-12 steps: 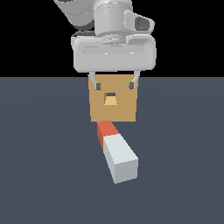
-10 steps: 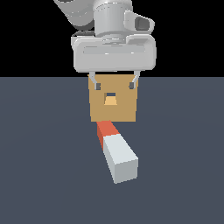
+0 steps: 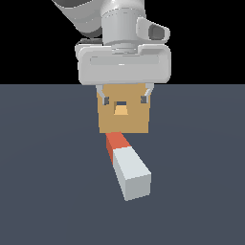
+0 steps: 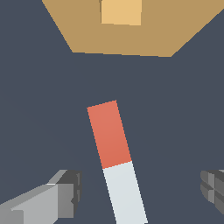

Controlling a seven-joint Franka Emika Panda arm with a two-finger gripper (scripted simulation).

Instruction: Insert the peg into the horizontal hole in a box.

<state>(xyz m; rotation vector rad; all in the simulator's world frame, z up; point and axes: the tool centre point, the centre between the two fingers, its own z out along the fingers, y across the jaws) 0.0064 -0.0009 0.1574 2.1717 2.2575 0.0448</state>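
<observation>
peg (image 4: 116, 157): flat on the dark floor (image 3: 48, 191), red-orange half toward the box (image 3: 124, 115), white-grey half away from it
peg vs jaws: white-grey half lies between the two fingertips in the wrist view, clear gaps both sides, untouched
gripper (image 4: 140, 192): spread wide, holding nothing
hole (image 3: 121, 110): in box face toward the peg; peg outside, short of it

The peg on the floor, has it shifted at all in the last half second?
No. The peg lies flat with its red end just short of the tan box, as before; the open gripper touches nothing.
</observation>
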